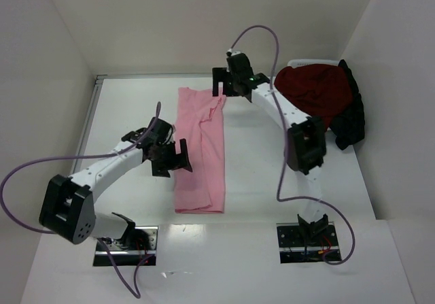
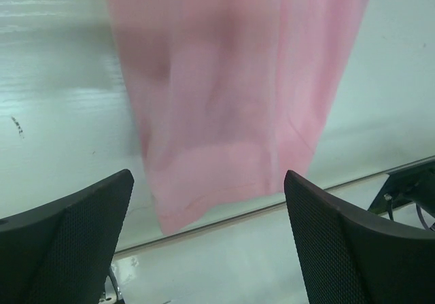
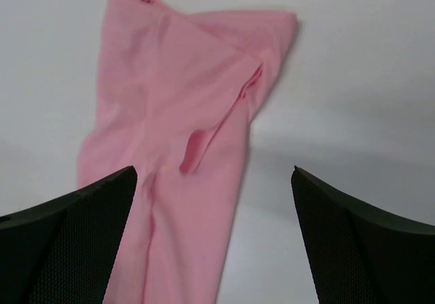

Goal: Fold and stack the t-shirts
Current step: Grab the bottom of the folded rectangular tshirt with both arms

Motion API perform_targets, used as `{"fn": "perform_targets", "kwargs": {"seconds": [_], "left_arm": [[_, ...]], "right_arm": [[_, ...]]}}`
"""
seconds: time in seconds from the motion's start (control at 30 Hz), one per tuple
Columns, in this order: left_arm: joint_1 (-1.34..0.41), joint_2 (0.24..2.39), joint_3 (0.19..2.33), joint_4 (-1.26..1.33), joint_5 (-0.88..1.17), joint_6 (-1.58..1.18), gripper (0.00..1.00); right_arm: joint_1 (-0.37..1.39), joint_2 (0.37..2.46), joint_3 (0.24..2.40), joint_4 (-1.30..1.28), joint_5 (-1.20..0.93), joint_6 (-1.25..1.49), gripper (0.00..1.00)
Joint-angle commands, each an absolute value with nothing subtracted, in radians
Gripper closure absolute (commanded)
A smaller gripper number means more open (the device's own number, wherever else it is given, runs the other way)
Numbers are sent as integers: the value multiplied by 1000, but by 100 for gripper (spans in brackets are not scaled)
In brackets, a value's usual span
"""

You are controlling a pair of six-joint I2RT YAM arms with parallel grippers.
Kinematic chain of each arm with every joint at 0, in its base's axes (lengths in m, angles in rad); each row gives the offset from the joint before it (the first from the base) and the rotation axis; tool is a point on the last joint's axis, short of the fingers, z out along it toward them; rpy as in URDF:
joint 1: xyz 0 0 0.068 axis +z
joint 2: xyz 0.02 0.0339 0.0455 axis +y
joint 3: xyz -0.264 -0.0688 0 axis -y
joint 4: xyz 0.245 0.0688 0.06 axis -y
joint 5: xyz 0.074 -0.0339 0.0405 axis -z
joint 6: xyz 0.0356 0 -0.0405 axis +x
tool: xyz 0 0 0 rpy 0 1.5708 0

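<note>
Down the middle of the table, from near the far edge toward the near edge, lies the light pink t-shirt, folded lengthwise into a narrow strip. My left jaws stand wide apart, holding nothing, at the strip's left side about midway along. My right jaws stand wide apart over its far end, also holding nothing.

Handling, as I judge it: the cloth is light, limp and thin. It will sag and slip unfolded if pinched by one layer. Take hold at the end corners, through all layers. A loose sleeve flap near the far end may snag.

Not determinable:
- the layer count in the strip;
- how many garments make up the maroon t-shirt and black t-shirt heap at the far right corner.

The right wrist view is blurred.
</note>
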State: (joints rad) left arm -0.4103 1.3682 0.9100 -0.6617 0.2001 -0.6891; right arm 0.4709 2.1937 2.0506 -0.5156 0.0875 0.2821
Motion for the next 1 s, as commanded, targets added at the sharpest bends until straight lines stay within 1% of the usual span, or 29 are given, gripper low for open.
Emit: {"fn": "perform_targets", "kwargs": {"seconds": [0.0,0.03,0.07,0.1,0.17,0.2,0.27,0.3,0.4,0.47,0.5,0.57,0.63,0.73,0.8,0.83,0.87,0.97], "left_arm": [[-411,1304,908,-692,167,-732,1],[-411,1304,887,-692,167,-732,1],[-411,1290,876,-680,178,-747,1],[-411,1269,861,-680,178,-762,1],[-411,1249,807,-660,189,-776,1],[-411,1227,793,-647,219,-787,1],[-411,1207,767,-637,230,-816,1],[-411,1192,747,-637,230,-827,1],[-411,1148,718,-627,262,-864,1],[-411,1128,678,-618,262,-887,2],[-411,1118,667,-618,262,-887,3],[-411,1118,652,-607,262,-896,3],[-411,1127,638,-595,250,-911,4],[-411,1127,597,-563,236,-940,6],[-411,1103,575,-526,245,-953,7],[-411,1103,575,-526,245,-953,7],[-411,1103,563,-526,245,-953,8],[-411,1092,552,-526,236,-953,10]], "right_arm": [[442,1944,1657,-309,-80,429,0],[442,1848,1591,-293,-93,448,0],[442,1809,1536,-293,-110,475,0],[442,1777,1425,-293,-133,491,0],[442,1683,1312,-263,-225,520,0],[457,1655,1205,-253,-238,546,1],[514,1585,1117,-253,-226,570,1],[534,1563,1042,-253,-225,606,3],[609,1475,907,-235,-253,670,5],[671,1430,852,-235,-244,719,5],[686,1392,800,-235,-244,735,7],[698,1356,753,-235,-259,778,8],[707,1295,694,-235,-281,804,12],[750,1215,621,-224,-293,863,12],[784,1192,560,-192,-322,922,12],[798,1192,545,-161,-322,943,14],[814,1192,534,-149,-322,962,15],[894,1216,522,-98,-313,1031,15]]}}
